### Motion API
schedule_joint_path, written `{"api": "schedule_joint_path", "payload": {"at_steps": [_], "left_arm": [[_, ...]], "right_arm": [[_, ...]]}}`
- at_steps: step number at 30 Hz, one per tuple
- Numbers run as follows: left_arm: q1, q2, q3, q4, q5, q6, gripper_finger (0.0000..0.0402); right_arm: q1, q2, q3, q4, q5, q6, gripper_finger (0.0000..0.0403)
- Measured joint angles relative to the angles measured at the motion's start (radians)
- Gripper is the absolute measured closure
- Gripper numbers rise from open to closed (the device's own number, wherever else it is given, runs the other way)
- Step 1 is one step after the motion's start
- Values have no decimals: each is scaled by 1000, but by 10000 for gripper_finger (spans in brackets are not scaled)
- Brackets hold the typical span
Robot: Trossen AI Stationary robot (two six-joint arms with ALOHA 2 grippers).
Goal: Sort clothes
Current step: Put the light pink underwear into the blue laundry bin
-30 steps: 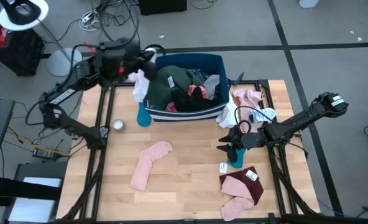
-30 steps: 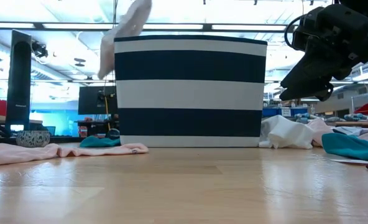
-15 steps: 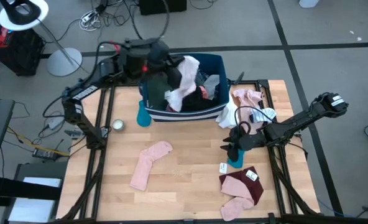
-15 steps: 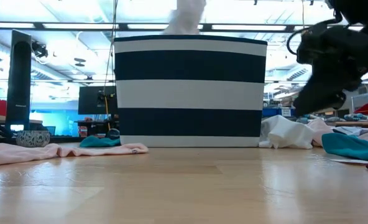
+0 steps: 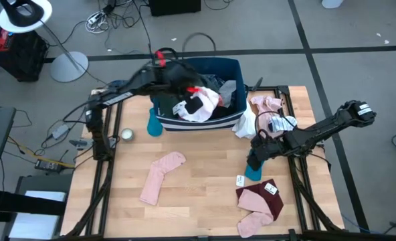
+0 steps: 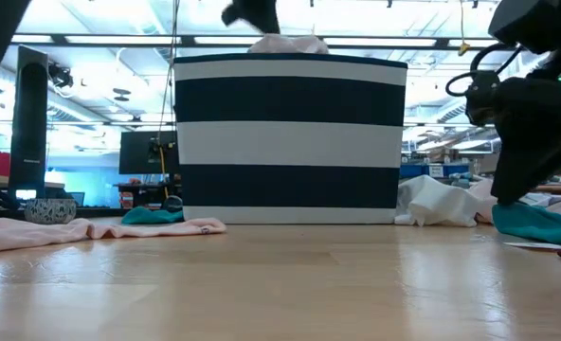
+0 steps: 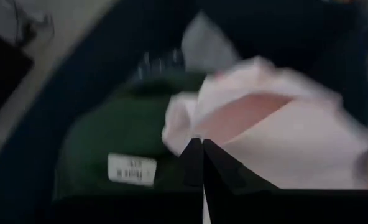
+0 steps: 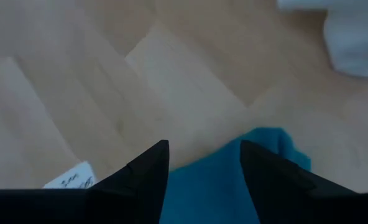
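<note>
The left arm stretches far forward, its pincer [image 5: 192, 102] with fingers pressed together. The right arm reaches inward and low over the tabletop, its pincer [image 8: 204, 163] pointing down, fingers spread apart.

two dark, near-black arms of slim jointed links. left arm [image 5: 121, 90]: pale lettering strip along one link, a red spot near the wrist (marking or connector, cannot tell). right arm [image 5: 318, 130]: rounded joint housing at 3 o'clock with a pale marking, black cable looped at the wrist. right fingers [image 8: 143, 171]: matte black, pointed, wedge-shaped.
</note>
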Motion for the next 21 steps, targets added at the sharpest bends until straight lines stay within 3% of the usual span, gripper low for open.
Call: {"api": "schedule_joint_path", "payload": {"at_steps": [4, 11, 21], "left_arm": [[9, 77, -12, -66, 0, -1, 392], [10, 173, -43, -59, 0, -3, 356], [14, 165, -43, -60, 69, 55, 296]], "right_arm": [[0, 0, 27, -81, -43, 43, 204], [19, 0, 115, -242, -12, 119, 204], [74, 2, 138, -400, 39, 290, 204]]}}
